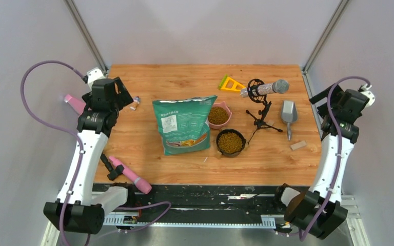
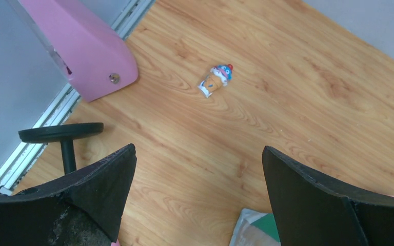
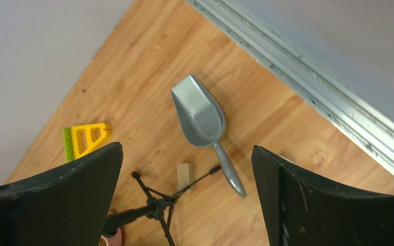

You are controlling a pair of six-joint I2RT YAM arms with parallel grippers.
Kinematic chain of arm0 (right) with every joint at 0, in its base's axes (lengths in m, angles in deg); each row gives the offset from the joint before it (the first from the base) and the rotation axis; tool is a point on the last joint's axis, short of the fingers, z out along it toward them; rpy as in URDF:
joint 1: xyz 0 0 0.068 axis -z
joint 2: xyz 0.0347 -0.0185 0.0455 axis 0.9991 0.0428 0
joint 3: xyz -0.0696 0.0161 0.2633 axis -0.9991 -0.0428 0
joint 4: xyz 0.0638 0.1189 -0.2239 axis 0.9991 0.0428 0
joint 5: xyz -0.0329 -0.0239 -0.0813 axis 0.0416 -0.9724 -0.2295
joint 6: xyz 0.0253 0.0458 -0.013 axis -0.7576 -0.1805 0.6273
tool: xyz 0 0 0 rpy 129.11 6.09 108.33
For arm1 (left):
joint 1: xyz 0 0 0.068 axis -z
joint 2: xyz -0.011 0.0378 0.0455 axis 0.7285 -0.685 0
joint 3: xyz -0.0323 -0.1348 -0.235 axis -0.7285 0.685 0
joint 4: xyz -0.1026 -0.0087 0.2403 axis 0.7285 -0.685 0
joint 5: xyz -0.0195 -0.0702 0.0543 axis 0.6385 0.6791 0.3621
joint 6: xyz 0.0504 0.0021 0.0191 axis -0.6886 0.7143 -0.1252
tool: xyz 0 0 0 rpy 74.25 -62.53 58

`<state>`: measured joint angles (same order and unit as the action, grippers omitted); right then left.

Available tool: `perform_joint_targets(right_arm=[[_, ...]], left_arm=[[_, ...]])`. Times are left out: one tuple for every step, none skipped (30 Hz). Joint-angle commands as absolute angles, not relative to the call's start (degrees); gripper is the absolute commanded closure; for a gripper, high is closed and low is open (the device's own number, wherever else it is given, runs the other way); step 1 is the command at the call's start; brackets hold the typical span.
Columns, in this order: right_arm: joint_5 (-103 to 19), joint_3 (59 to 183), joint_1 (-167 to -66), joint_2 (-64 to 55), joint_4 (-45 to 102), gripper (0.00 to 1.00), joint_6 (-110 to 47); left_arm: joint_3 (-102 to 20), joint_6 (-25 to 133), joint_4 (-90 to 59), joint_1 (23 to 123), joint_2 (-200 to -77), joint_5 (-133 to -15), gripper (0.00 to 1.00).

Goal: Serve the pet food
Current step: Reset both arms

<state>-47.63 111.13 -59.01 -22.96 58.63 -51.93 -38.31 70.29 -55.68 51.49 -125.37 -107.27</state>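
Brown pet food fills a pink bowl (image 1: 218, 115) and a black bowl (image 1: 231, 142) at the table's middle. Left of the bowls stands the teal-green and white bag (image 1: 183, 125); its corner (image 2: 256, 229) shows in the left wrist view. A grey scoop (image 1: 289, 113) (image 3: 200, 115) lies empty at the right. My left gripper (image 1: 124, 95) (image 2: 198, 148) hangs open over bare wood near the far left corner, holding nothing. My right gripper (image 1: 324, 100) (image 3: 185, 146) hangs open above the table's right edge, over the scoop, holding nothing.
A microphone (image 1: 267, 88) on a black tripod (image 3: 156, 207) stands between the bowls and the scoop. A yellow toy (image 1: 231, 84), a wooden block (image 1: 298, 145) (image 3: 185, 175), a small figure (image 2: 216, 79) and pink tools (image 1: 131, 175) (image 2: 82, 46) lie around.
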Motion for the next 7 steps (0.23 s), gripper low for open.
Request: perform_joint_targets(right_arm=[[-49.81, 104.86, -59.05, -29.5, 58.26, 0.0, -55.92], [-49.8, 103.75, -59.01, -30.5, 58.23, 0.0, -55.52], [-49.77, 102.81, -59.0, -31.48, 58.21, 0.0, -55.07], [-49.4, 101.94, -59.0, -32.35, 58.29, 0.0, -54.98], [-49.09, 101.1, -59.01, -33.42, 58.28, 0.0, -55.46], [-48.86, 100.39, -59.04, -34.48, 58.22, 0.0, -55.92], [-48.86, 99.8, -58.99, -35.45, 58.29, 0.0, -56.44]], left_arm=[[-37.88, 72.55, -54.96, 51.24, -121.98, -108.08, 0.0], [-37.66, 72.62, -55.02, 51.24, -121.66, -107.38, 0.0], [-37.5, 72.96, -55.02, 51.24, -120.96, -107.09, 0.0], [-37.1, 73.13, -54.95, 51.24, -120.67, -106.48, 0.0], [-36.72, 73.44, -55.02, 51.24, -119.98, -105.84, 0.0], [-36.64, 73.53, -55.41, 51.24, -119.73, -105.44, 0.0], [-36.58, 73.55, -55.78, 51.24, -119.61, -104.79, 0.0]])
